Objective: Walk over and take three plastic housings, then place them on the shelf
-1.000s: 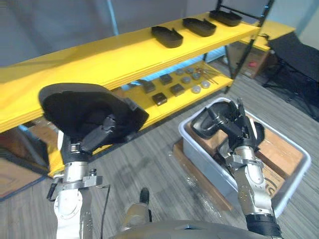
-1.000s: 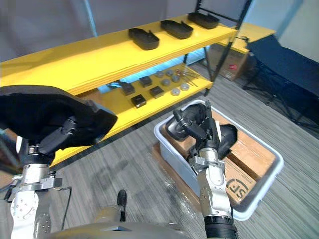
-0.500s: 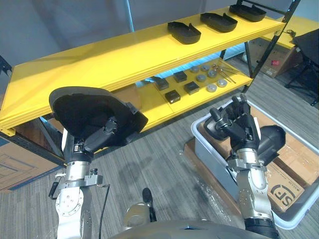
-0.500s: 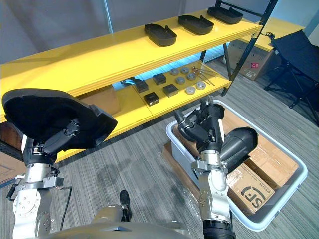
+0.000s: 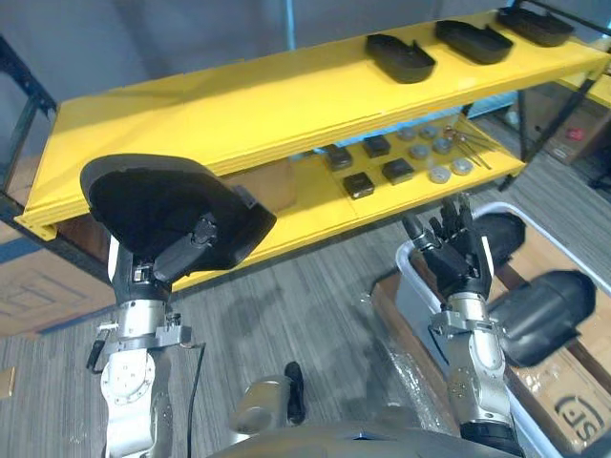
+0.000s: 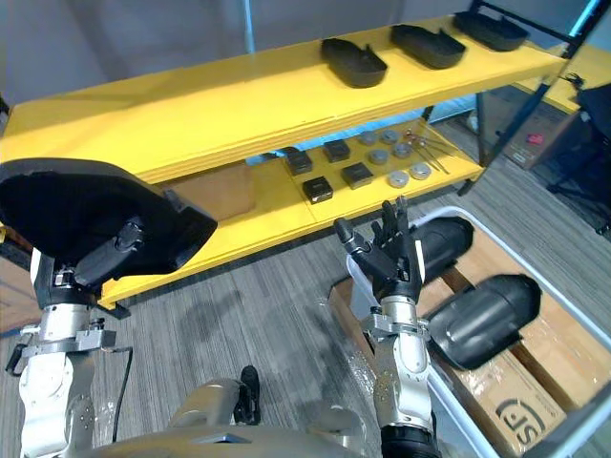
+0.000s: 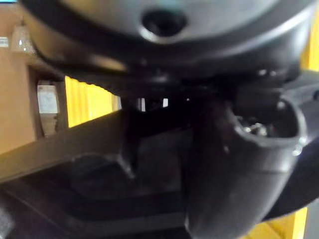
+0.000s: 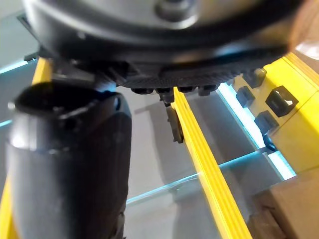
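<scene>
The left hand (image 5: 178, 261) has its fingers curled round a black plastic housing (image 5: 153, 200), held raised in front of the yellow shelf (image 5: 239, 105), near the shelf's left end. The right hand (image 5: 455, 256) is empty, fingers straight and spread, before the shelf's right part beside a grey bin (image 5: 417, 296) holding two more housings (image 5: 544, 303). Placing looks to be the step in hand. Next, the left arm must reach over the shelf's top board and set the housing flat before letting go.

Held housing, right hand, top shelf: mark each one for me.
held housing (image 5: 143, 196): left eye view, on its broad dark shell.
right hand (image 5: 456, 265): left eye view, on the palm.
top shelf (image 5: 286, 95): left eye view, on the bare yellow board.
</scene>
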Motion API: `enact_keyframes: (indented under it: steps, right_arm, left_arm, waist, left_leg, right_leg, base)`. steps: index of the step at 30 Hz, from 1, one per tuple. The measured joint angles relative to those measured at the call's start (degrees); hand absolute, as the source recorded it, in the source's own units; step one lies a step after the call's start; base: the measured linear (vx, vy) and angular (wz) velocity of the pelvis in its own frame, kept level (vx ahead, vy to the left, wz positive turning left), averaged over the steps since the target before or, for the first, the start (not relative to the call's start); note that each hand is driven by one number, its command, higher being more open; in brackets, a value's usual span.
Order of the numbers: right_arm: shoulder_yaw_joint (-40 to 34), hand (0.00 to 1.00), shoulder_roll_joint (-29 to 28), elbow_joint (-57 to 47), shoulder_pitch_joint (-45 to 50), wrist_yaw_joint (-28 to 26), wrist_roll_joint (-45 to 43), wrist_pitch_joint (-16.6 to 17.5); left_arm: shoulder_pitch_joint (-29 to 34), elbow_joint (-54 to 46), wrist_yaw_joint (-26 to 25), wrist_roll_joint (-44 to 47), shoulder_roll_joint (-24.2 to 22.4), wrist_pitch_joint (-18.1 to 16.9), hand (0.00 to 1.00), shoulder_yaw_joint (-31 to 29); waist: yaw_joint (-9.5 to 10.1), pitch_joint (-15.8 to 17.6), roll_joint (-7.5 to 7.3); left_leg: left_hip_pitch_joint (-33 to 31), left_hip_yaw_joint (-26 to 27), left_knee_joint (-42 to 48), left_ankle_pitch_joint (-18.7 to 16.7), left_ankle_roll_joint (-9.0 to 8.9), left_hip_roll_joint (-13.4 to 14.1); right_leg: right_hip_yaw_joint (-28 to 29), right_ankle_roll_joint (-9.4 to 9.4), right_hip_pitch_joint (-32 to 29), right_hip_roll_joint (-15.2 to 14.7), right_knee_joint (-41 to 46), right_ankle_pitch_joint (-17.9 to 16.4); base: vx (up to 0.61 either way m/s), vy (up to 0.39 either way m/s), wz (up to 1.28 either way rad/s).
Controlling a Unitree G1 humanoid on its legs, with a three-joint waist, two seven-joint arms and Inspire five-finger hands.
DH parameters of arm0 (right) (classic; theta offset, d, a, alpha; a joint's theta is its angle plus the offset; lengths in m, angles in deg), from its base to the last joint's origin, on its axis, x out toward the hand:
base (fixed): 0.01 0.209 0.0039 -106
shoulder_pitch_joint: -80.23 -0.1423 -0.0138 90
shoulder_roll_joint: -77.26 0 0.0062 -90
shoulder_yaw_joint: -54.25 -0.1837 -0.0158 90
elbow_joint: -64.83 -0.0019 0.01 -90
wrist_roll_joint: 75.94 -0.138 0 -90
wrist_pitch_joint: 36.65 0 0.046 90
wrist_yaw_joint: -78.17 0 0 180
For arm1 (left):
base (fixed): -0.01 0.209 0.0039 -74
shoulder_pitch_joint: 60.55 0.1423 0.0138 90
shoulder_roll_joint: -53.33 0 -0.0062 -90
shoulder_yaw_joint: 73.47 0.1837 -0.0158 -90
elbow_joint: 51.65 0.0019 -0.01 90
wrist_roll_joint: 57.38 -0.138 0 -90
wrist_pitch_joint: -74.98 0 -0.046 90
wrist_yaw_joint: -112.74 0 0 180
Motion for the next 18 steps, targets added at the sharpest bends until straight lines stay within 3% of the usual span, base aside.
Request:
enact_keyframes:
  steps: [2,5,7,8,9,11,12,14,18]
  right_arm:
    - [-0.2,1.0,-0.2,-0.9,-0.2,-0.4,2.3,0.3]
    - [-2.0,1.0,-0.1,-5.3,1.1,-1.6,4.3,0.3]
    - [-2.5,1.0,0.0,-8.6,2.3,-2.3,4.2,0.5]
    - [-2.3,1.0,0.1,-10.7,3.5,-2.7,4.2,0.9]
    - [-1.8,1.0,0.1,-12.8,4.6,-2.8,4.2,0.9]
    - [-0.4,1.0,0.1,-14.9,5.0,-2.9,4.2,1.2]
    - [0.3,1.0,1.4,-15.4,4.9,-3.2,4.1,1.5]
    - [0.6,1.0,3.5,-15.5,4.7,-3.5,4.1,1.5]
    - [-1.6,1.0,4.6,-15.5,4.0,-4.4,-0.3,0.8]
  left_arm:
    - [-0.1,0.0,-1.0,2.2,-0.1,0.0,0.0,-1.0]
    - [-1.2,0.0,-2.0,2.8,-0.3,0.0,0.0,-0.5]
    - [-0.8,0.0,-2.5,2.7,-1.1,-0.1,0.0,0.3]
    - [-0.4,0.0,-3.2,2.2,-1.3,-0.1,0.0,1.1]
    - [0.2,0.0,-3.6,1.8,-1.4,-0.1,0.0,2.4]
    - [0.7,-0.1,-4.2,1.8,-1.3,-0.2,0.0,3.5]
    - [0.9,0.0,-5.1,1.8,-2.4,-0.3,0.0,4.8]
    - [1.9,-0.1,-5.7,1.6,-3.0,-0.5,0.0,7.0]
    - [0.7,0.4,-4.5,-0.5,-3.1,-0.2,0.0,9.4]
  waist:
    - [-0.99,0.2,0.63]
    - [-1.32,0.3,1.31]
    - [-1.53,0.4,1.7]
    - [-2.14,0.3,1.36]
    - [-2.66,-0.2,0.52]
    - [-2.43,-1.8,-1.23]
    - [-2.51,-3.0,-0.4]
    - [-2.54,-4.9,1.41]
    - [-3.16,-4.4,2.97]
  left_leg:
    - [3.6,-2.0,-3.2,-0.1,0.75,0.3]
    - [6.1,-3.8,-4.9,-1.4,0.47,0.9]
    - [7.3,-4.3,-4.3,-2.7,-0.76,2.0]
    - [8.4,-5.5,-2.7,-4.2,-1.95,2.2]
    - [9.4,-6.6,-1.3,-6.4,-2.98,2.1]
    - [10.8,-6.8,0.6,-10.2,-4.63,2.1]
    - [11.6,-7.2,2.2,-12.9,-5.87,4.3]
    - [11.6,-6.2,5.7,-14.1,-7.35,7.8]
    - [4.0,0.0,27.0,-11.5,-6.95,13.0]
  right_leg:
    - [1.8,0.0,-3.0,4.8,-4.4,-6.2]
    - [2.7,-0.69,-8.7,8.1,-15.2,-6.8]
    - [5.7,0.88,-11.1,10.2,-24.6,-4.1]
    - [6.9,0.83,-10.8,10.6,-30.5,0.0]
    - [7.2,0.63,-9.7,10.4,-33.8,4.3]
    - [6.9,0.32,-8.0,10.2,-35.5,7.2]
    - [5.8,0.79,-6.9,11.9,-34.9,8.0]
    - [4.4,-0.41,-4.8,15.2,-36.2,5.7]
    - [2.8,-2.47,2.8,16.4,-39.5,4.5]
  base:
    - [0.33,0.05,0.33]
    - [0.27,-0.006,0.34]
    - [0.25,-0.052,0.32]
    - [0.33,-0.125,0.46]
    - [0.43,-0.219,0.46]
    - [0.44,-0.306,0.19]
    - [0.42,-0.319,0.09]
    - [0.45,-0.302,0.2]
    - [0.37,-0.191,0.09]
